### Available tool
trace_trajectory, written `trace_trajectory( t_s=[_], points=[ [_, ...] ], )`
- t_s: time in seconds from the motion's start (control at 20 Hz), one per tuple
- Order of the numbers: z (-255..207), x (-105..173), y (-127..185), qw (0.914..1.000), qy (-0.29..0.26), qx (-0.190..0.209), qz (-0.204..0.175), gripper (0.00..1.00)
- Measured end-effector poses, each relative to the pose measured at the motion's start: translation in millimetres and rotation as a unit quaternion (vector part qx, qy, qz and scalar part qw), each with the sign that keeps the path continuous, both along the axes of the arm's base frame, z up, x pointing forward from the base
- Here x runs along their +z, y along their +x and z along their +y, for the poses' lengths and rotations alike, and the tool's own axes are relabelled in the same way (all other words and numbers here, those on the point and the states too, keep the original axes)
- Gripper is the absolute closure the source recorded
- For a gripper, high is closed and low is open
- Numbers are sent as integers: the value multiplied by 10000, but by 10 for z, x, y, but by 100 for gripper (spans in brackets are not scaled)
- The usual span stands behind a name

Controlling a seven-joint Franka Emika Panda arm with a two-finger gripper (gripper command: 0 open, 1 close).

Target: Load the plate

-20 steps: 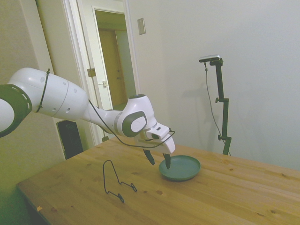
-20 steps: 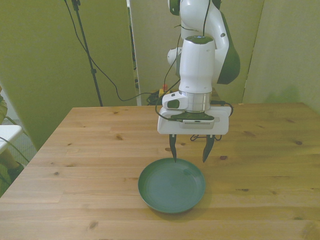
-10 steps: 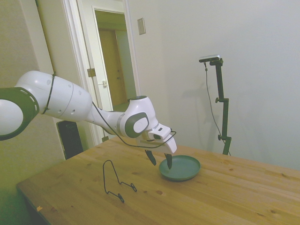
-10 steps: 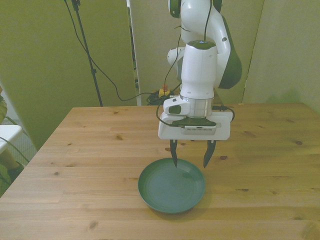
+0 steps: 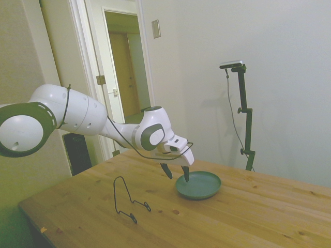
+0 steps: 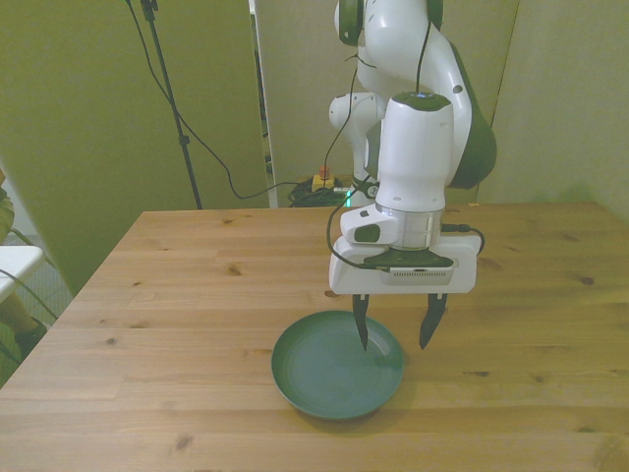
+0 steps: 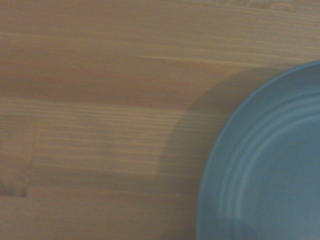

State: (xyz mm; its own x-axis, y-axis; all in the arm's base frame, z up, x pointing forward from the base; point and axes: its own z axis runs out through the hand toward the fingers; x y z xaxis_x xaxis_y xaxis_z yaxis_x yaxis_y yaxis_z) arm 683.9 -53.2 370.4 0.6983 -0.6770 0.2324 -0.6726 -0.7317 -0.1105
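Spread wide, the claw (image 6: 395, 332) holds nothing — its two dark fingers (image 6: 361, 329) point down with a big gap between them. One finger hangs over the teal-green plate (image 6: 324, 379), on the side of the plate toward the front view's right. The other finger is past the plate's rim, over bare wood. In the side view the claw (image 5: 176, 173) is at the plate's (image 5: 201, 185) edge, and one fingertip looks very close to the rim. Whether it touches cannot be told.

The plate is round and shallow, with a low rim and nothing on it. It lies flat on the wooden table (image 6: 177, 295), near the table edge closest to the front camera and about midway along that edge. Up close, the wrist view shows part of the plate (image 7: 270, 170) with soft rings in it, and its dark shadow on the wood (image 7: 90, 115) beside it.

A white robot arm (image 5: 83, 111) reaches out over the table to the plate — a black cable loops along it.

A thin black wire stand (image 5: 126, 199) stands upright on the table, well apart from the plate, nearer the table corner at the side view's bottom left.

Behind the table there is a pale wall and an open doorway (image 5: 126, 62).
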Motion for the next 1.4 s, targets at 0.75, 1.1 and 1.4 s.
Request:
trace_trajectory(
  t_s=[0.75, 1.1, 1.4],
  points=[
    [133, -146, 225, 9984, -458, 313, 112, 0],
    [237, -141, 272, 9951, -800, 526, 254, 0],
    [246, -142, 274, 9946, -835, 544, 273, 0]
  ],
)
